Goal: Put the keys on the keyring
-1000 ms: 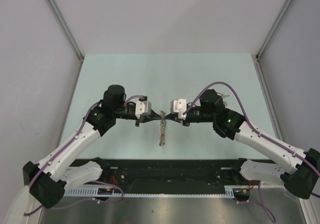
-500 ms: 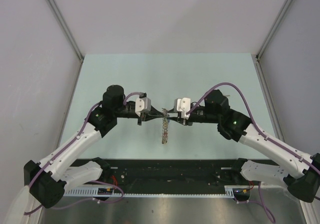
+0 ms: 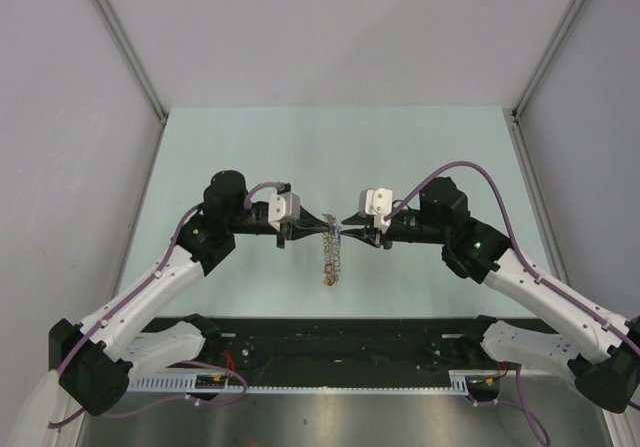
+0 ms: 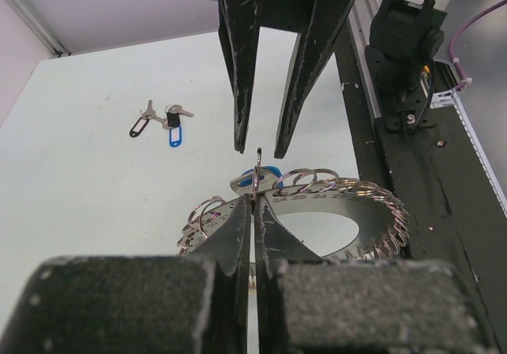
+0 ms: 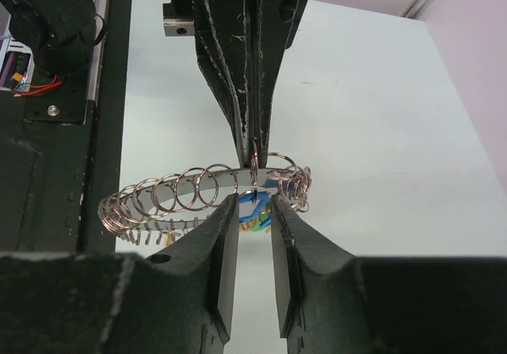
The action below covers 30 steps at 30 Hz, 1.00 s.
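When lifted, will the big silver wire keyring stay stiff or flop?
The large silver wire keyring probably keeps its shape: it juts unsupported from the left fingers. Its many small silver loops hang loose, so they would likely swing.

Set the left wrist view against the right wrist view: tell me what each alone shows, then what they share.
Only the left wrist view: loose keys with a black and a blue tag, lying on the table beyond the claws. Only the right wrist view: red wires beside the black rail. Both: the keyring strung with small rings, the left claw shut on its wire, and the right claw facing it with jaws apart.
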Available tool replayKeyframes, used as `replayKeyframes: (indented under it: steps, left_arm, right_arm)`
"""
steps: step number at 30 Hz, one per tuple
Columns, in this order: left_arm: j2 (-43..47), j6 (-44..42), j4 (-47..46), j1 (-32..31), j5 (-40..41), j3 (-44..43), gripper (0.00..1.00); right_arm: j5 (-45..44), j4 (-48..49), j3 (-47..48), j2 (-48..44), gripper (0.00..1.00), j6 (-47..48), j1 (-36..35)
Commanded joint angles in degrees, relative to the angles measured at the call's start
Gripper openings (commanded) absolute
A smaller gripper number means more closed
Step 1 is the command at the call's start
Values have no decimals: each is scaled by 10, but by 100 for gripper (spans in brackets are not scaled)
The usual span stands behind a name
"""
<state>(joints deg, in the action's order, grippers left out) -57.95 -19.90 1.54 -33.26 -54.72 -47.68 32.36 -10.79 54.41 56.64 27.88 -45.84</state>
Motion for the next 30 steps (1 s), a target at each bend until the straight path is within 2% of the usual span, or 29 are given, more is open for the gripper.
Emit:
replayKeyframes:
  steps: [1,7,10,11,14,30]
  left_arm:
    - [17,5,-40,-4,-26,-5,0]
    - [16,1,-37,-3,-28,-5,0]
    - [16,-1,-34,-3,-28,-5,0]
    - [16,-2,-33,-3,-28,-5,0]
    - [13,-6,-27,-3,-27,-8,0]
    - [3,-30,35,-8,-17,-33,0]
  right_arm:
    - [24,34,-1,10,27,-12,7]
    - [32,45,-4,15,27,-13,15]
    - [38,46,-4,16,19,-14,18]
    - [39,46,-4,17,12,-13,17]
    - [34,47,-4,16,0,-12,18]
    - [1,52,11,28,0,13,-12]
